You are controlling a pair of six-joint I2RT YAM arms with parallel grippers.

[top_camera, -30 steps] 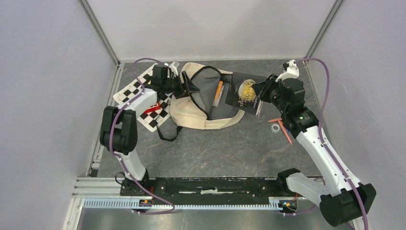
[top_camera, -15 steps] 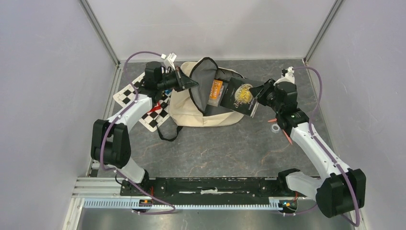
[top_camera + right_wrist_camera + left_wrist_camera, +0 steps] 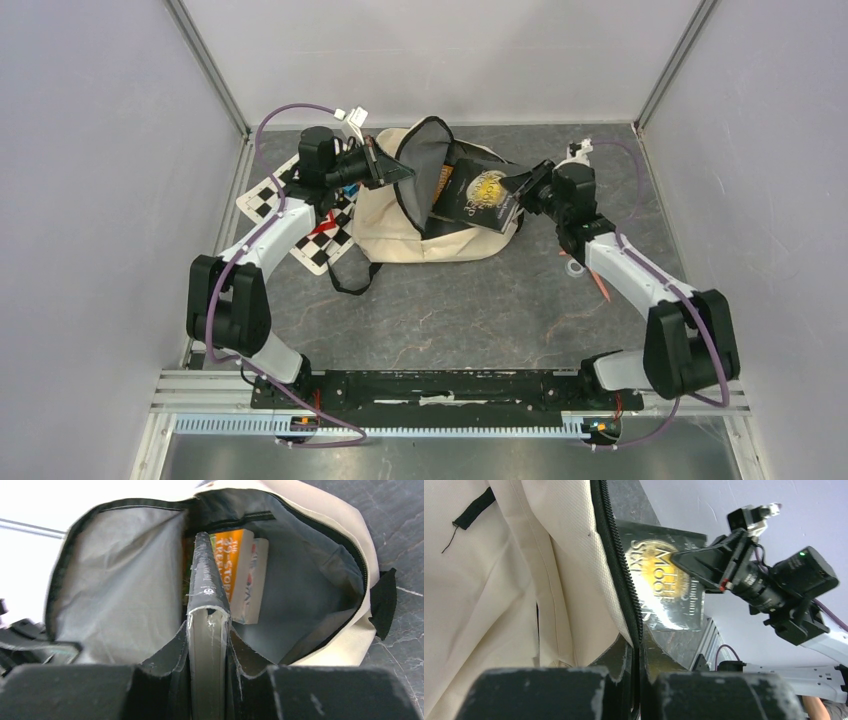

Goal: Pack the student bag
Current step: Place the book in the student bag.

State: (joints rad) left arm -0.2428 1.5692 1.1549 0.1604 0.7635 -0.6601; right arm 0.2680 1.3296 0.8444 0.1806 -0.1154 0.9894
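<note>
Top external view: the student bag (image 3: 400, 238) lies on its side at the far middle of the table (image 3: 470, 310), its mouth held up by my left gripper (image 3: 388, 172), jaws pressed together on the zippered rim. My right gripper (image 3: 522, 186) pinches a dark book (image 3: 478, 198) by its page edge, a short end leading and just entering the mouth, beside an orange book (image 3: 234, 562) and a pale book (image 3: 256, 575) already inside (packing partly done, I judge). Left: seat the dark book and release it; a thin orange item (image 3: 598, 282) and small ring (image 3: 576, 268) near the right arm may follow.
</note>
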